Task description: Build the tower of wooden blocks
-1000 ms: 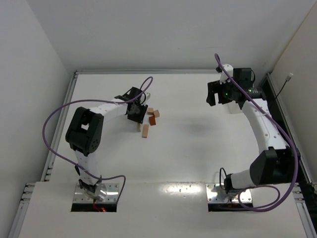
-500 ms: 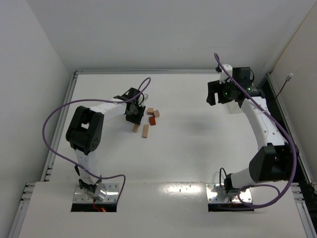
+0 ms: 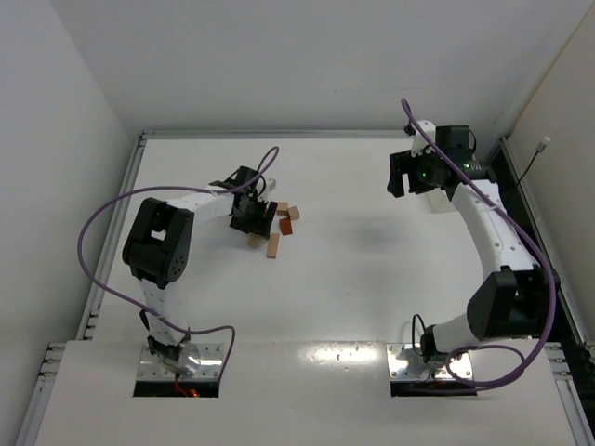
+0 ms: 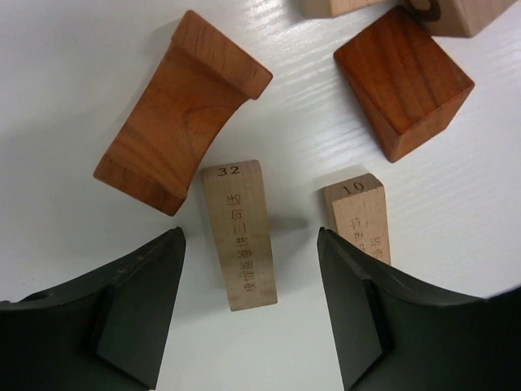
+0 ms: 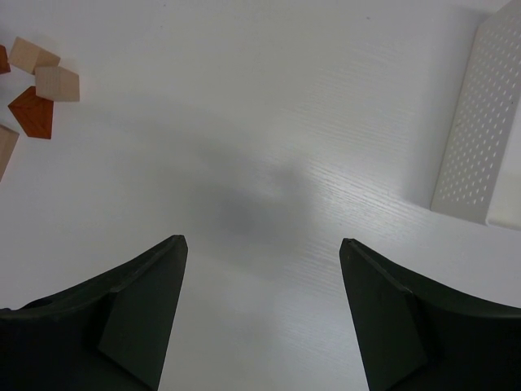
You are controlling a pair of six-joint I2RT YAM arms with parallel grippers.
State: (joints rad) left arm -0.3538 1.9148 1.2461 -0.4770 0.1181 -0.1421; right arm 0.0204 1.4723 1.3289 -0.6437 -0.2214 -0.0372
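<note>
Fingers on the left arm (image 4: 138,309) stand wide, low over the white counter (image 3: 372,279), straddling a pale tan wooden plank stamped 32 (image 4: 240,232). They hold nothing. Just left of that plank lies a reddish-brown notched wooden piece (image 4: 179,114). To its right is a second pale plank stamped 10 (image 4: 358,220), its near end tucked against the right-hand finger. Beyond sits a reddish-brown wooden cube (image 4: 403,81). All the pieces lie loose in one cluster left of the counter's middle, so no tower is begun.

The trouble I'd expect is crowding. Closing here could drag plank 10 along, or a finger could come down on it — and the skewed plank 32 might twist out of the grip.

Far off, the fingers on the right arm (image 5: 130,318) are spread wide and empty above bare counter, near a white perforated tray (image 5: 476,130).
</note>
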